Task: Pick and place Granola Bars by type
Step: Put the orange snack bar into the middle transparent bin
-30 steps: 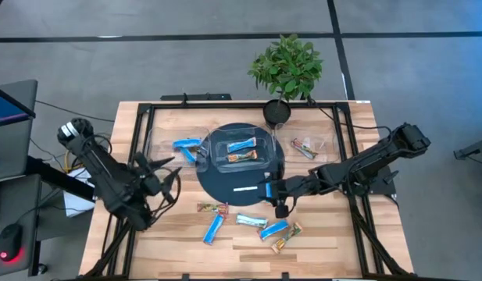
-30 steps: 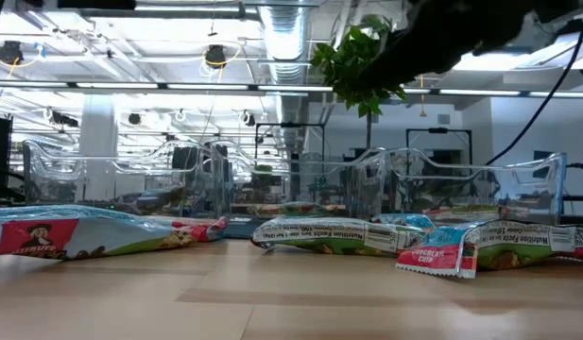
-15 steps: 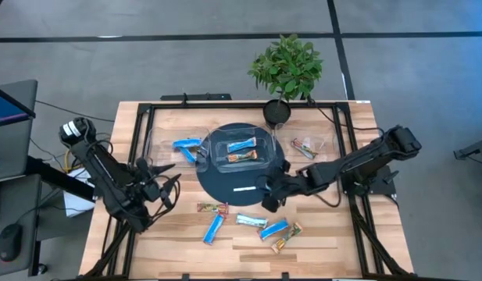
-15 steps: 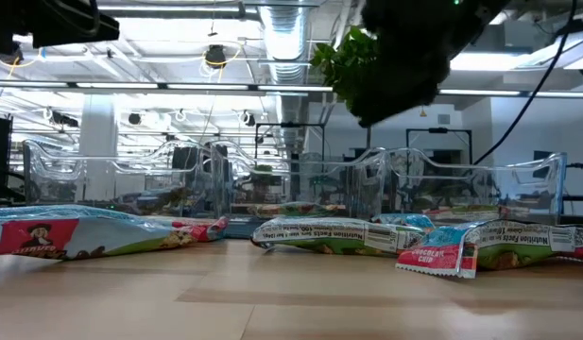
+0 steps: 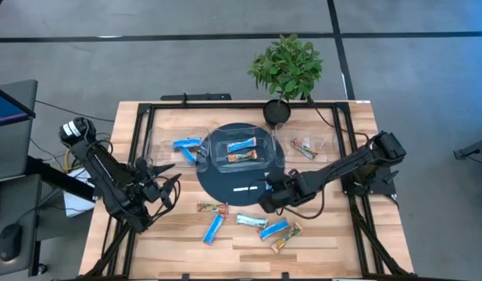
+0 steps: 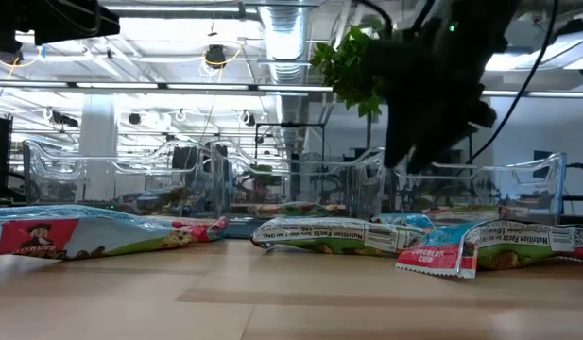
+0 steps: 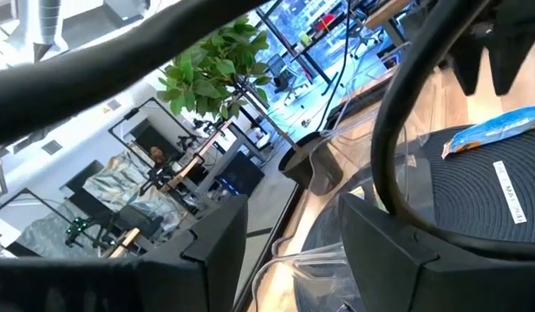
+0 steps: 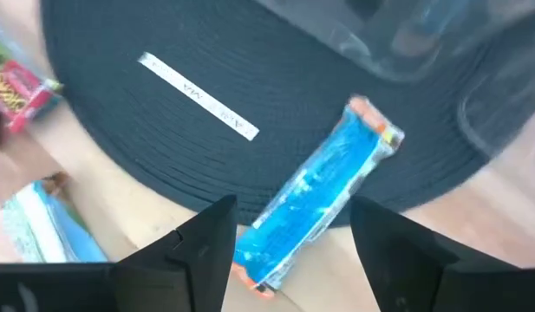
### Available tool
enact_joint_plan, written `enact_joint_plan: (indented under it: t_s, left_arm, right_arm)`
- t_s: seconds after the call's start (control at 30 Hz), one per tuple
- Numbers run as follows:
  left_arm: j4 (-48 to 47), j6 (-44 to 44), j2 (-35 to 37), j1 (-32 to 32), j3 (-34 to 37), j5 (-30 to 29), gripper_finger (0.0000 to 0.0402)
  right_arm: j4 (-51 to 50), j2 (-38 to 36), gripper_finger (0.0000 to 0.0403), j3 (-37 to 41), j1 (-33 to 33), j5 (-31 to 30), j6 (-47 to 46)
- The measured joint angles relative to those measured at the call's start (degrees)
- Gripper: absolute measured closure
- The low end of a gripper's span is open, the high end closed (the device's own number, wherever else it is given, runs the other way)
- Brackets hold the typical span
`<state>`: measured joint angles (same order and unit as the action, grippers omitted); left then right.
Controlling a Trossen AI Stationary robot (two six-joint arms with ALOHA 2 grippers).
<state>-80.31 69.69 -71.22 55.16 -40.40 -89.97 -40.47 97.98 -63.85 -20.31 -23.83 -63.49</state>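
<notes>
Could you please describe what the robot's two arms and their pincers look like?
Both arms are dark, jointed links with black cables looping alongside. The left pincer and right pincer are black; the wrist views show broad, flat, angular matte fingers. White bands are visible on the left arm.

- You see the right gripper [image 5: 265, 197] over the near edge of the round dark mat [image 5: 225, 181].
- Wrapped granola bars [image 5: 253, 221] lie on the wooden table [image 5: 334, 242].

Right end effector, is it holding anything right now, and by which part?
Nothing is held. The right end effector is open, poised over a blue granola bar lying across the dark round mat's edge. The left end effector, also open, holds nothing.
</notes>
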Motion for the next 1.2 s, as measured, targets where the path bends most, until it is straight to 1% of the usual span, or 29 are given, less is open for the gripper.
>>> enact_joint_plan:
  t_s: [0.1,0.27,0.57,0.93,1.1,1.2]
  left_arm:
    - [0.0,-0.1,0.0,0.0,0.0,0.0,0.0223]
    - [-0.2,-0.2,0.0,0.0,0.0,-0.1,0.0223]
    - [-0.4,-0.2,0.0,0.0,0.0,-0.1,0.0223]
    - [-0.3,-0.2,0.0,0.0,0.0,-0.1,0.0223]
    - [-0.1,-0.1,0.0,0.0,0.0,-0.1,0.0223]
    - [-0.1,-0.1,0.0,0.0,0.0,-0.1,0.0223]
  right_arm:
    - [-1.1,1.4,0.0187,-0.1,0.2,1.6,-3.6]
    - [-0.7,3.6,0.0187,0.0,0.2,1.8,-5.6]
    - [0.2,7.4,0.0187,0.0,1.1,1.4,-5.6]
    - [0.9,8.1,0.0187,0.0,1.7,1.2,-5.6]
    - [1.9,10.7,0.0187,0.0,2.3,3.6,-5.6]
    - [2.0,11.7,0.0187,-0.2,2.8,3.7,-5.2]
